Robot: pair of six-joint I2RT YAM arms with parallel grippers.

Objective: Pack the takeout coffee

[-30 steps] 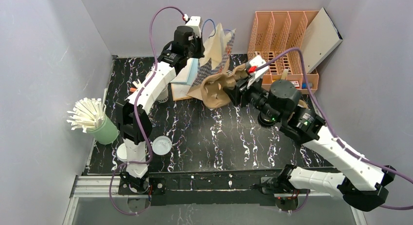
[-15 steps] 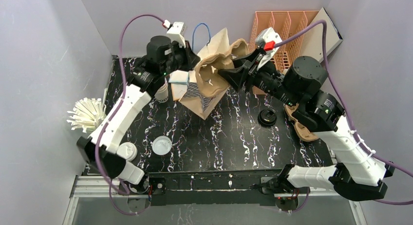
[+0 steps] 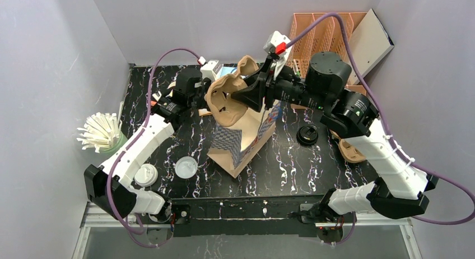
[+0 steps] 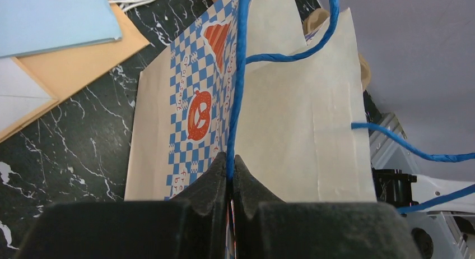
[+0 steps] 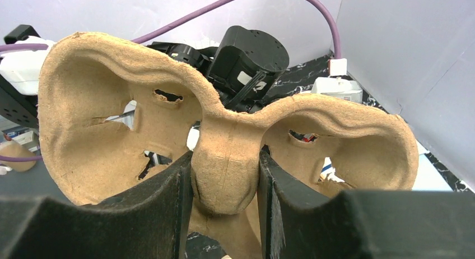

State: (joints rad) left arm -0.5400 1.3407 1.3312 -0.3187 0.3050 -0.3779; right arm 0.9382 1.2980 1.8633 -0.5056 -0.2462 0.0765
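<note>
A paper bag (image 3: 242, 142) with a blue check print stands mid-table, its mouth upward. My left gripper (image 4: 231, 161) is shut on the bag's blue rope handle (image 4: 240, 74), at the bag's upper left edge (image 3: 203, 97). My right gripper (image 5: 224, 169) is shut on the middle ridge of a brown pulp cup carrier (image 5: 117, 119), held over the bag's mouth (image 3: 227, 99). A dark round thing (image 3: 307, 134) sits on the table right of the bag; I cannot tell whether it is the takeout coffee.
A light green holder full of white straws (image 3: 106, 138) stands at the left edge. Two white lids (image 3: 186, 167) (image 3: 145, 174) lie near the left arm. An orange file rack (image 3: 319, 37) is at the back right. Another pulp carrier (image 3: 352, 151) lies under the right arm. Blue and tan folders (image 4: 56, 29) lie behind the bag.
My left arm has brought the bag from the back of the table toward its middle, and my right arm has moved the carrier left and higher. The bag now stands upright with the carrier above its mouth.
</note>
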